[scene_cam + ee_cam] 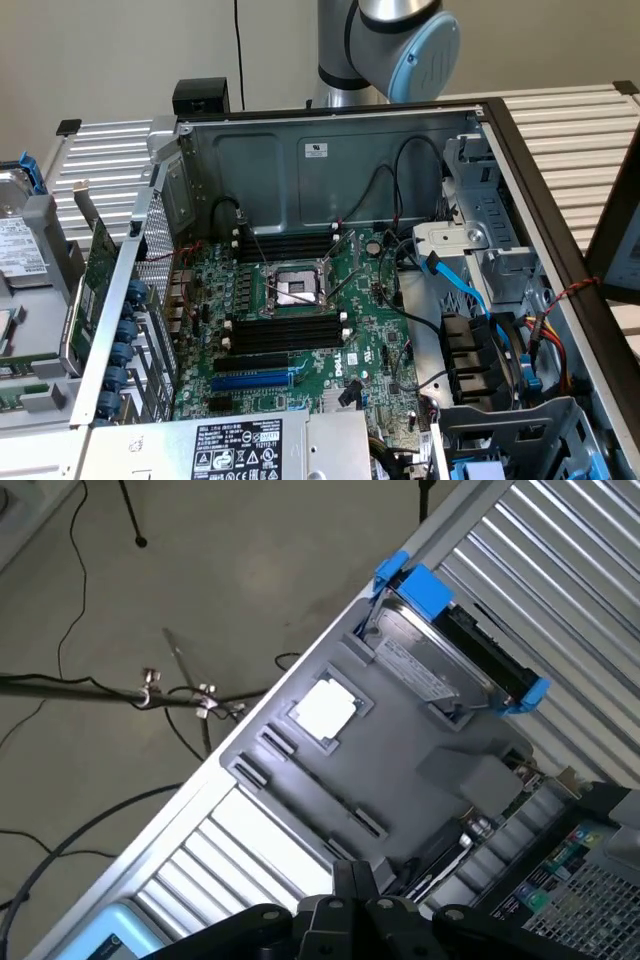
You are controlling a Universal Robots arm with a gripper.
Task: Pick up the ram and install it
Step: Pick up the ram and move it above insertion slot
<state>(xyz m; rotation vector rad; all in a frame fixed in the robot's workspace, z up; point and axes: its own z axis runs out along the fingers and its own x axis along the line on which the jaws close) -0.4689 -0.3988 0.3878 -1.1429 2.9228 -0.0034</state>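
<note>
Pick phase, no grasp made. Fingers read as pressed together in the wrist view, with no gap I could see and nothing between them. That was judged from the dark linkage, so not certain. Arm sat up behind the rear wall of the open computer case, well apart from the motherboard.

Wrist camera looked past the slatted tabletop to the floor, over a gray panel carrying a hard drive in a blue caddy. So I was over the area at the exterior view's left, outside the case.

Ram: couldn't pin it for sure. Best candidate was a thin green strip low at the exterior view's left, near the gray panel and closer to the camera than the hard drive. It was too cut off to confirm chips or label. It was not the green expansion card with the metal bracket, which leaned by the case's perforated side. Memory slots on both sides of the CPU socket looked black and empty, so nothing was installed yet.

Judgement: early, roughly the approach to the pick, with the install untouched. A grasp from here would call for opening up first, squaring over the stick's long edges, and gripping across its thin faces, not the chips. Seating would need the notch matched and the white end latches open; I couldn't tell their position.
</note>
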